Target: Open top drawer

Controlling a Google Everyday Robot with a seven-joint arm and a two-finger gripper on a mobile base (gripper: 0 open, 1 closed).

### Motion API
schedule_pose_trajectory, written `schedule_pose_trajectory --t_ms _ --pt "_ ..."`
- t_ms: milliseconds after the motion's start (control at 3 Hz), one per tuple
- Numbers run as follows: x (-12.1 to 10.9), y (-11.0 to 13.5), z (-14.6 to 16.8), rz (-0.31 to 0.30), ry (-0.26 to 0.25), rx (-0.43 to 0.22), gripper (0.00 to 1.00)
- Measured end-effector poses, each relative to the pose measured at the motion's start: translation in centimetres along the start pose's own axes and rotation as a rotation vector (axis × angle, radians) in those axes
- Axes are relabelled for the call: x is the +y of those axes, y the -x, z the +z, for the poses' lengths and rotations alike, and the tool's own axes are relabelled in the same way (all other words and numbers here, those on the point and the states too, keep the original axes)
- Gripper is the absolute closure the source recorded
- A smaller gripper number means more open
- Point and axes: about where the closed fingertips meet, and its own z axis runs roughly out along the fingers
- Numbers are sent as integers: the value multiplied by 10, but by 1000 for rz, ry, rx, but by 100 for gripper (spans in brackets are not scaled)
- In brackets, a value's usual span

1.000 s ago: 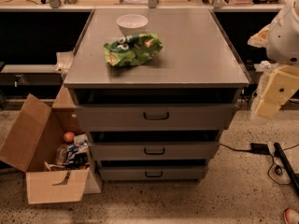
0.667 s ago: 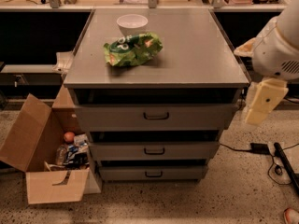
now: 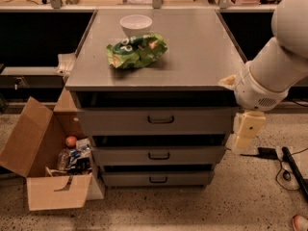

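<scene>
Speckled floor and a grey metal cabinet, whose top drawer (image 3: 115, 121) sat shut under the front edge of the surface (image 3: 202, 57).
Flat-fronted and the widest of three, the drawer ran lengthwise left to right. The white arm's cream end effector (image 3: 246, 131) hung just off the front right corner, beside the drawer's right end; it was fully open. The small black bar handle (image 3: 160, 120), horizontal at the front's centre, lay well to its left.
</scene>
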Motion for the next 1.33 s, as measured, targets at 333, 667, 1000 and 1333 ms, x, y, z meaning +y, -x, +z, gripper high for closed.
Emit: schedule_pose_trajectory --t_ms 333,667,1000,1333 --pt "3 -1 52 -38 62 -11 0" --pt "6 -1 82 -51 104 -18 0" --pt "6 -1 82 -52 104 -18 0" --pt "-17 -3 103 -91 76 -29 0"
